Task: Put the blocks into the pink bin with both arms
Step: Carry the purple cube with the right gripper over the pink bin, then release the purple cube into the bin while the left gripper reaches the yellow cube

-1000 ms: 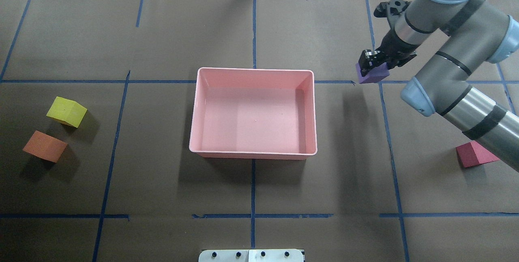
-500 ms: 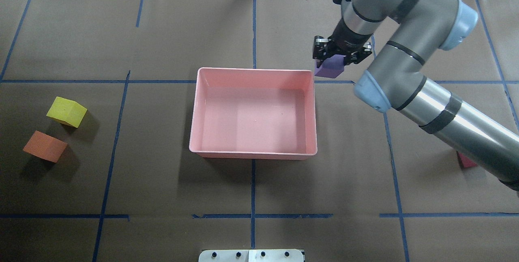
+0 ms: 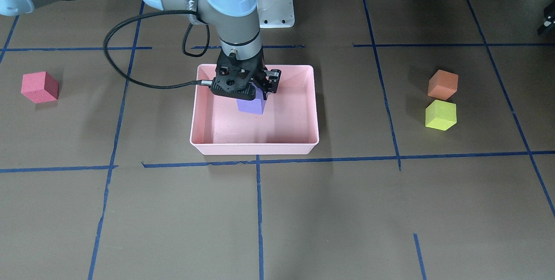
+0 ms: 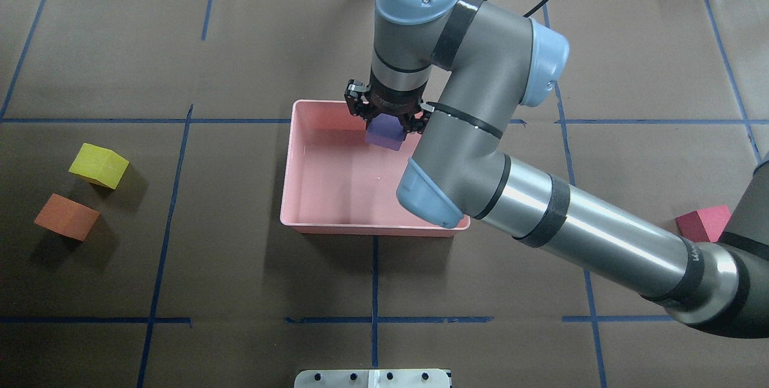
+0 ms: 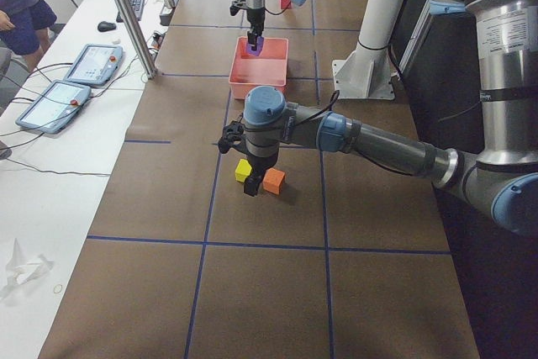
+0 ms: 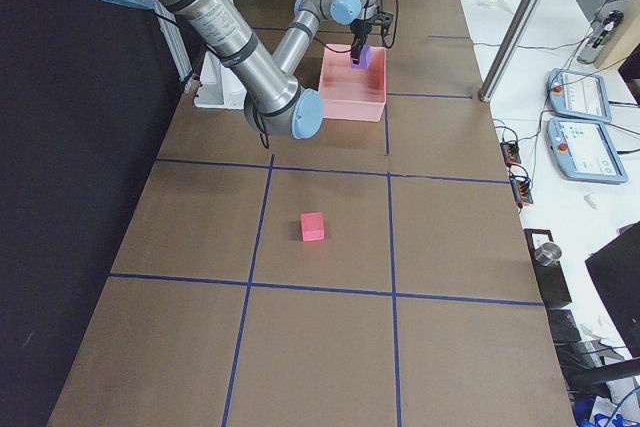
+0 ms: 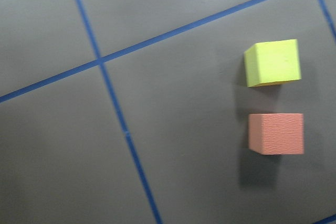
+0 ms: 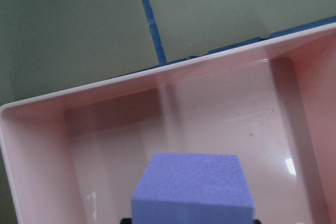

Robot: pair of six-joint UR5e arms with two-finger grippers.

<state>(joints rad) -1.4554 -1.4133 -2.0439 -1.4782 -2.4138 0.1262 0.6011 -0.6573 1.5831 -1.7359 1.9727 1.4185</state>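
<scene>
My right gripper [image 4: 387, 127] is opening to let go of the purple block [image 4: 384, 133] over the far middle of the pink bin [image 4: 288, 166], low between its walls. The right wrist view shows the purple block [image 8: 194, 190] with the bin's rim [image 8: 105, 85] beyond it. The red-pink block [image 4: 704, 224] lies at the right. The yellow-green block [image 4: 99, 164] and orange block [image 4: 66, 216] lie side by side at the left. My left gripper [image 5: 250, 187] hovers over those two; I cannot tell whether it is open or shut.
The white pedestal base [image 3: 277, 2] stands behind the bin on the robot's side. My right arm's forearm [image 4: 589, 238] stretches over the bin's near right corner. Blue tape lines [image 4: 375, 316] grid the brown table. A metal post [image 5: 126, 14] and tablets stand on the operators' side.
My right gripper has carried the purple block leftward, from right of the bin to above its inside. The other three blocks have not moved.
</scene>
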